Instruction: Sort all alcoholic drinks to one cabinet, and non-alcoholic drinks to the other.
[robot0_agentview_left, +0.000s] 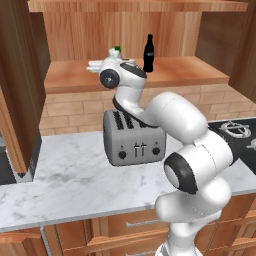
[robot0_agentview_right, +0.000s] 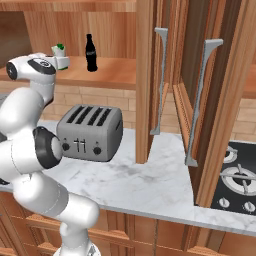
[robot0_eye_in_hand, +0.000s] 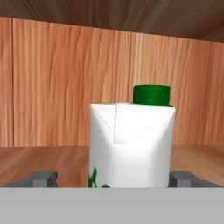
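Note:
A small white carton (robot0_eye_in_hand: 131, 144) with a green top stands upright on the wooden shelf (robot0_agentview_left: 175, 72) of an open wall cabinet. My gripper (robot0_eye_in_hand: 113, 177) is open around it, one fingertip (robot0_eye_in_hand: 43, 177) on each side, with a clear gap on the left. The base views show the carton (robot0_agentview_left: 116, 50) (robot0_agentview_right: 61, 54) just past my gripper (robot0_agentview_left: 95, 65) (robot0_agentview_right: 61, 61), partly hidden by the hand. A small black cola bottle (robot0_agentview_left: 148, 53) (robot0_agentview_right: 90, 53) stands upright on the same shelf, to the carton's right. The alcoholic drinks are out of view.
A grey toaster (robot0_agentview_left: 134, 140) (robot0_agentview_right: 90, 132) sits on the marble counter (robot0_agentview_left: 65, 180) under the arm. A stove (robot0_agentview_right: 237, 175) lies at the right. Open cabinet doors hang at the left (robot0_agentview_left: 15, 90) and at the right, with long grey handles (robot0_agentview_right: 202, 100).

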